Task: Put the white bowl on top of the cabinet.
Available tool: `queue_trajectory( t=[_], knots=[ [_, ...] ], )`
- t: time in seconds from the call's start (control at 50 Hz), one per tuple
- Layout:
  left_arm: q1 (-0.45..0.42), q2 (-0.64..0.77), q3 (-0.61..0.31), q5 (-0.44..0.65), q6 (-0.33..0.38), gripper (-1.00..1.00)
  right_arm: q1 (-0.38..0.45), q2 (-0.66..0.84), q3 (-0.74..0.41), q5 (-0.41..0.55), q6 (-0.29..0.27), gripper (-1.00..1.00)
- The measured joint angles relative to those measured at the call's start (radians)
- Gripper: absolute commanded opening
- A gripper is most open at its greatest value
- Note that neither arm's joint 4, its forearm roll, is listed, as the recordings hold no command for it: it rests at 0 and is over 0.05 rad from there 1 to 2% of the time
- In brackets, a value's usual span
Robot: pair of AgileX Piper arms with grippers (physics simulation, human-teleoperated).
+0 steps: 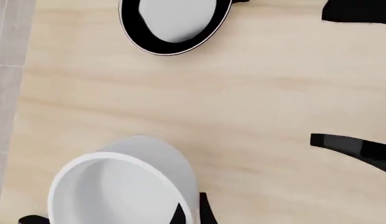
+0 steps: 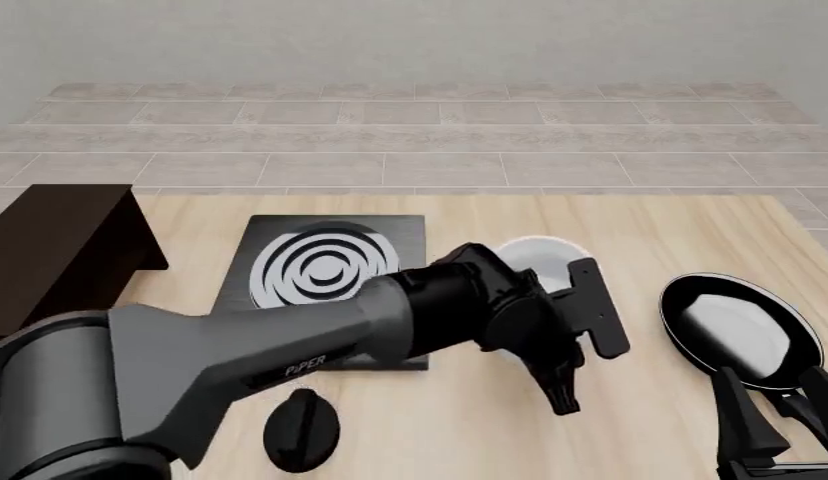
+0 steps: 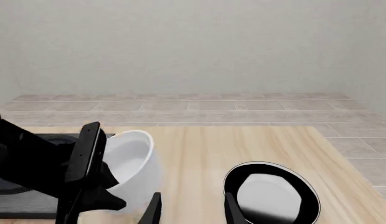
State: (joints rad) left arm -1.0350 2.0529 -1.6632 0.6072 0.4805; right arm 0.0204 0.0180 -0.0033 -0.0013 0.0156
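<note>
The left gripper [image 2: 574, 330] reaches across the table [image 2: 681, 225] from about eight o'clock toward its middle, and its fingers [image 3: 87, 149] stand at the white bowl [image 2: 534, 258], one finger inside the rim and one outside as far as the right wrist view shows, so the jaws look clamped on the bowl's wall; the bowl is tipped, its mouth facing partly sideways, and whether it is lifted off the wood cannot be told; it sits just to the three o'clock side of the stove [image 2: 337, 262], whose silver rings show beside the arm; the cabinet [image 2: 54, 250] stands well apart at the table's nine o'clock edge, its flat top bare; the frying pan [image 2: 734, 325] lies at about four o'clock, near the right gripper [image 2: 774, 420], which hangs low at the five o'clock corner with its fingers [image 3: 152, 207] apart and nothing between them; a black knob [image 2: 302, 428] lies at six o'clock near the front edge.
</note>
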Motion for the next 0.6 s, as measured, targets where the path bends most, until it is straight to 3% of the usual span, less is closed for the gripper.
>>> queue_trajectory(
  t=[0.6],
  knots=[
    [0.106,-0.198,0.158,-0.102,-0.015,-1.0,0.0,0.0,0.0,0.0,0.0,1.0]
  ],
)
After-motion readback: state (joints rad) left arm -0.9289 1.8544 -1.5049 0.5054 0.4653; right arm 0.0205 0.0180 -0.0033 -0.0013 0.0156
